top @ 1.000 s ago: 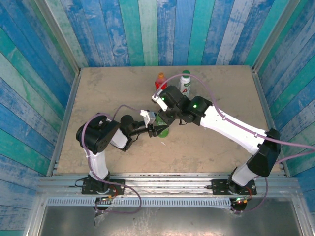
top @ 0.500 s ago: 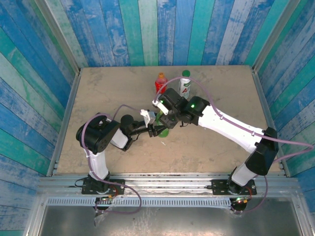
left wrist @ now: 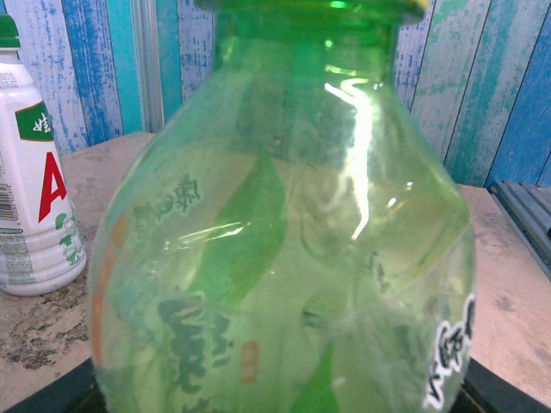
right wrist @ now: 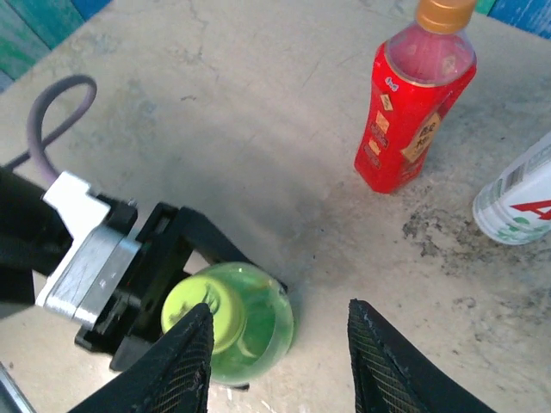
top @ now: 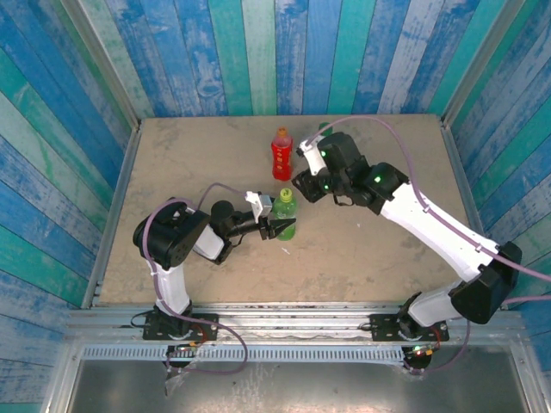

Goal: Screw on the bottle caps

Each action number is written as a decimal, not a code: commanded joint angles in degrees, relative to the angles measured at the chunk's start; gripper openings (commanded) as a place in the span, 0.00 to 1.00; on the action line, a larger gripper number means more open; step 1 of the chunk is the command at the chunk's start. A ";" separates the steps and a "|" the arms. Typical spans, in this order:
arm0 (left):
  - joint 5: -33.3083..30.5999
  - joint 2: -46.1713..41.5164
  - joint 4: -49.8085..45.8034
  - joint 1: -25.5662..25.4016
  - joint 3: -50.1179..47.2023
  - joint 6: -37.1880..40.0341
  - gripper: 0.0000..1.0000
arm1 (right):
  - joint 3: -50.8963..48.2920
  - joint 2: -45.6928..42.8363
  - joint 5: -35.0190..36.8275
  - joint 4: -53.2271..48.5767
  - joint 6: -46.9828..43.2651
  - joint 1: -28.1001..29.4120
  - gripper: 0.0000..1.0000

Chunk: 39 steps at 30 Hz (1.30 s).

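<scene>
My left gripper (top: pixel 277 225) is shut on the clear green bottle (top: pixel 285 217), which stands upright with its yellow-green cap (right wrist: pixel 202 311) on top. In the left wrist view the green bottle (left wrist: pixel 284 224) is right up against the camera. My right gripper (right wrist: pixel 280 305) hovers above and just right of that cap, open with nothing between its fingers. The red bottle (right wrist: pixel 413 112) carries its orange cap (right wrist: pixel 443 13) and stands farther back. The white bottle (left wrist: pixel 34 189) with a dark green cap (left wrist: pixel 7 30) stands beside it.
The tan tabletop (top: pixel 189 163) is walled by blue-green painted planks (top: pixel 258 52) on three sides. The right arm (top: pixel 413 215) reaches in from the right, over the back of the table near the white bottle (right wrist: pixel 521 202).
The right gripper has come off the green bottle's cap, opened, and drawn back up and to the right. The left gripper keeps holding the bottle in place.
</scene>
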 commanded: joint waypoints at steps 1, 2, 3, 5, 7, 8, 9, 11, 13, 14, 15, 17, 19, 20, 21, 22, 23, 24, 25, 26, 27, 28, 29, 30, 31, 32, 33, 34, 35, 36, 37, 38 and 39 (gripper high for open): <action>1.03 0.27 -1.31 -0.21 0.61 -0.41 0.64 | 0.74 2.22 -8.47 2.07 2.58 -0.40 0.44; 1.01 0.26 -1.33 -0.25 0.61 -0.41 0.65 | 0.96 2.84 -9.22 1.91 2.47 -0.51 0.44; 1.00 0.25 -1.23 -0.21 0.61 -0.41 0.64 | 1.11 3.27 -9.75 1.88 2.31 -0.59 0.43; 0.93 0.17 -1.21 -0.21 0.49 -0.40 0.65 | 1.20 4.06 -10.32 1.38 2.12 -0.80 0.39; 0.93 0.11 -1.36 -0.21 0.43 -0.41 0.64 | 1.02 4.55 -11.05 1.11 1.87 -0.90 0.35; 0.99 0.09 -1.38 -0.23 0.51 -0.41 0.64 | 0.86 4.81 -11.34 1.04 1.84 -0.98 0.35; 0.97 0.09 -1.43 -0.21 0.52 -0.41 0.65 | 0.69 4.97 -11.63 1.00 1.88 -1.10 0.33; 1.01 0.12 -1.39 -0.22 0.53 -0.41 0.64 | 0.61 5.52 -12.14 0.67 1.80 -1.43 0.31; 1.02 0.05 -1.46 -0.21 0.57 -0.45 0.64 | 0.61 5.85 -12.29 0.01 1.62 -1.69 0.28; 1.02 0.07 -1.41 -0.22 0.59 -0.41 0.65 | 0.61 5.96 -12.28 -0.26 1.54 -1.73 0.27; 1.03 0.06 -1.43 -0.21 0.60 -0.41 0.65 | 0.47 5.99 -12.37 -0.54 1.42 -1.81 0.26; 0.94 0.11 -1.45 -0.14 0.58 -0.36 0.65 | -0.25 5.99 -12.80 -0.91 1.43 -2.02 0.26; 0.95 0.10 -1.38 -0.12 0.56 -0.46 0.65 | -1.20 5.80 -13.35 -0.87 1.58 -2.18 0.25; 0.93 0.10 -1.38 -0.14 0.54 -0.49 0.65 | -1.67 5.70 -13.63 -0.95 1.73 -2.37 0.24; 0.93 0.03 -1.37 -0.12 0.56 -0.49 0.64 | -2.15 5.56 -14.04 -0.98 1.89 -2.42 0.23; 0.91 0.08 -1.38 -0.12 0.52 -0.58 0.65 | -2.76 5.33 -14.54 -0.93 2.13 -2.65 0.22; 0.81 0.05 -1.31 -0.12 0.58 -0.66 0.65 | -3.43 5.05 -15.05 -0.86 2.35 -2.61 0.21; 0.76 0.14 -1.35 -0.07 0.56 -0.71 0.65 | -3.87 4.87 -15.51 -0.74 2.51 -2.69 0.21; 0.82 0.10 -1.31 -0.04 0.56 -0.67 0.65 | -4.40 4.67 -16.05 -0.66 2.92 -2.70 0.20; 0.75 0.11 -1.46 -0.04 0.62 -0.69 0.64 | -4.82 4.50 -16.70 -0.56 3.21 -2.75 0.19; 0.76 0.14 -1.43 -0.03 0.61 -0.74 0.64 | -5.04 4.36 -17.43 -0.43 3.50 -2.72 0.19; 0.76 0.18 -1.47 -0.03 0.65 -0.80 0.64 | -5.40 4.17 -18.30 -0.31 3.84 -2.73 0.18; 0.75 0.18 -1.57 -0.03 0.75 -0.84 0.64 | -5.85 3.83 -19.22 -0.11 4.37 -2.73 0.18; 0.76 0.18 -1.66 -0.03 0.78 -0.84 0.64 | -6.30 3.47 -19.85 0.25 4.82 -2.76 0.17; 0.69 0.13 -1.82 -0.03 0.84 -0.91 0.64 | -7.05 2.98 -20.46 0.73 5.44 -2.69 0.17; 0.67 0.13 -1.87 -0.03 0.87 -0.93 0.65 | -7.68 2.30 -20.91 1.27 5.96 -2.69 0.17; 0.70 0.11 -1.83 -0.04 0.88 -1.00 0.65 | -8.37 1.72 -21.42 1.68 6.41 -2.71 0.17; 0.59 0.15 -1.83 -0.04 0.91 -1.02 0.64 | -9.07 1.11 -21.94 2.25 6.94 -2.71 0.17; 0.57 0.19 -1.83 -0.03 0.96 -1.09 0.64 | -9.58 0.52 -22.57 2.56 7.46 -2.72 0.17; 0.64 0.15 -1.84 -0.04 0.96 -1.07 0.64 | -9.94 0.01 -23.07 2.73 7.77 -2.61 0.17; 0.58 0.12 -1.83 -0.03 0.88 -1.11 0.64 | -10.32 -0.61 -23.45 2.89 8.05 -2.64 0.17; 0.57 0.16 -1.88 -0.03 0.87 -1.11 0.64 | -10.68 -1.20 -23.40 2.94 8.23 -2.67 0.17; 0.57 0.15 -1.78 -0.03 0.92 -1.08 0.64 | -10.87 -1.71 -23.38 2.94 8.32 -2.66 0.17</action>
